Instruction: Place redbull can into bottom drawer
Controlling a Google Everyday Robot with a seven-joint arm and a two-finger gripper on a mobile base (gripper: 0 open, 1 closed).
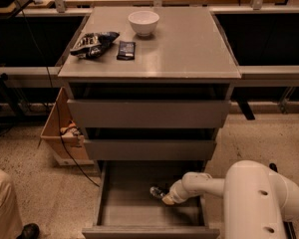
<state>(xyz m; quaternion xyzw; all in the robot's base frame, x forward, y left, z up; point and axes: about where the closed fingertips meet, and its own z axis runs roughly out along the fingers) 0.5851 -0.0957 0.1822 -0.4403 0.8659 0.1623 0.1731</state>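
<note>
The bottom drawer of the grey cabinet is pulled out, a long shallow tray with a plain front. My arm reaches into it from the right. My gripper is low inside the drawer, right of its middle. The redbull can, small and silvery, shows at the gripper's tip, lying close to the drawer floor. The arm's white wrist hides most of the gripper and where it meets the can.
Two shorter drawers above are partly open and overhang the bottom one. On the cabinet top are a white bowl, a snack bag and a black packet. A cardboard box stands at the left. A person's leg is at the lower left.
</note>
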